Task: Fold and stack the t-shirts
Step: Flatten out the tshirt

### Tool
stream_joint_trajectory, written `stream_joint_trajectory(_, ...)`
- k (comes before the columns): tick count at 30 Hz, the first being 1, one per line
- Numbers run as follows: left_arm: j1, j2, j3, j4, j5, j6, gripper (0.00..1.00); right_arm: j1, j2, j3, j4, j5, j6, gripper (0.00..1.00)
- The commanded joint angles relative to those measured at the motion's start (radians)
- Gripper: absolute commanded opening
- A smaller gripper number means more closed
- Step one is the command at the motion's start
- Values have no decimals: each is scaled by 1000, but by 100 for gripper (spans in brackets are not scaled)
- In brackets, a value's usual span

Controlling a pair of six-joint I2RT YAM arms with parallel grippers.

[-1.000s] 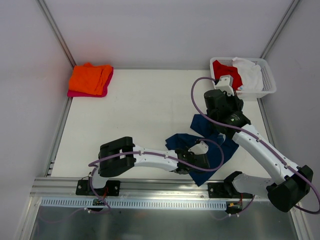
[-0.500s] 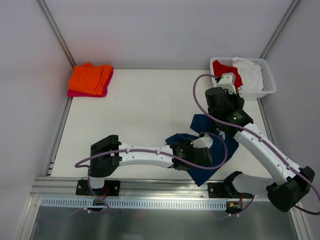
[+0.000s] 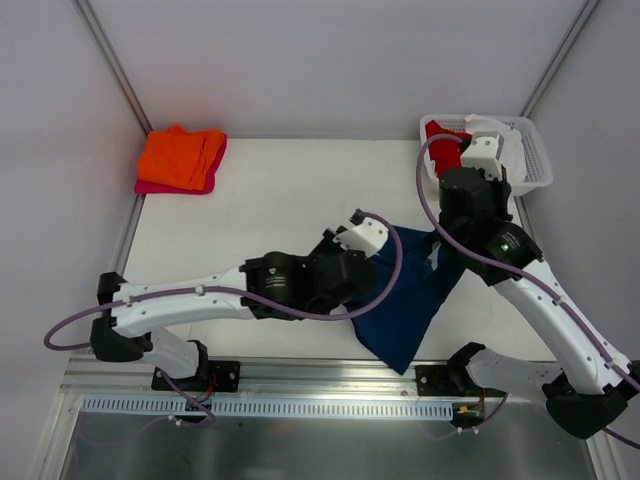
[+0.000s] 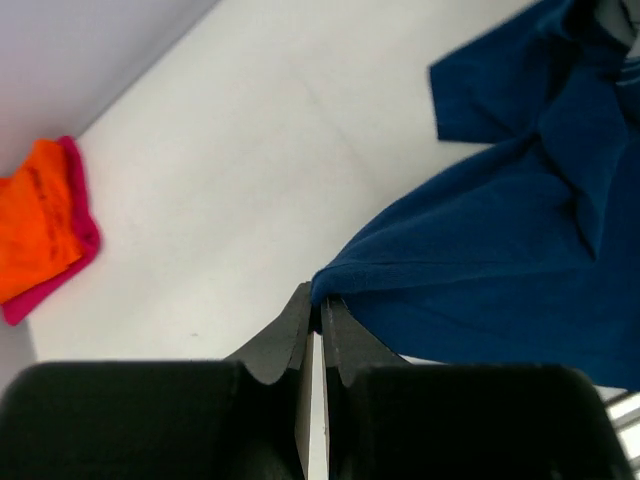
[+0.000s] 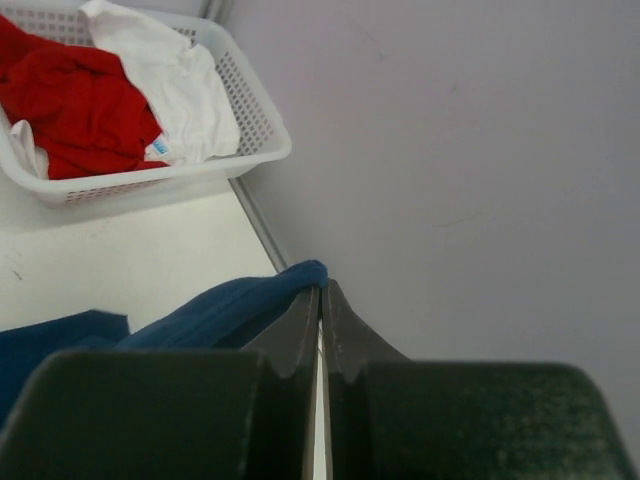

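Left fingers [image 4: 292,335] and right fingers [image 5: 298,330] pinch soft, creased navy t-shirt [image 3: 408,298] edges.

In the top view much of the navy t-shirt [image 3: 405,300] is covered by the left arm [image 3: 300,282] and the right arm [image 3: 490,225], and neither pair of fingertips can be made out there. In the wrist views the cloth pinched by the left gripper [image 4: 318,303] and the right gripper [image 5: 321,295] is lost between the pressed-together fingers. The magenta-pink t-shirt [image 3: 165,188] is buried under the orange t-shirt [image 3: 180,157] but for an edge. The red t-shirt [image 3: 442,130] is partly screened by the right wrist. The basket [image 5: 255,110] is cropped at the top and left of the right wrist view, and the blue label [image 5: 161,147] on the white t-shirt [image 5: 185,90] is too small to be read.
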Motion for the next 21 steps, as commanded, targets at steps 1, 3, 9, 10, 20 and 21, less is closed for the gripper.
stream_joint_trajectory(1, 13, -141, 46, -97, -201, 87, 0, 8, -96, 54, 108, 115, -149, 0)
stream_joint_trajectory(3, 21, -221, 40, -105, -250, 132, 0, 7, -128, 46, 218, 156, -216, 0)
stream_joint_trajectory(9, 23, -411, 23, -117, -399, 224, 0, 5, -254, 38, 298, 190, -260, 0)
stream_joint_trajectory(10, 23, -434, 28, -117, -405, 232, 0, 7, -274, 37, 297, 187, -246, 1)
stream_joint_trajectory(20, 21, -599, 120, -117, -476, 321, 0, 8, -500, 83, -5, 17, 108, 0)
stream_joint_trajectory(21, 21, -602, 118, -117, -462, 316, 0, 8, -487, 106, -41, 3, 156, 0)
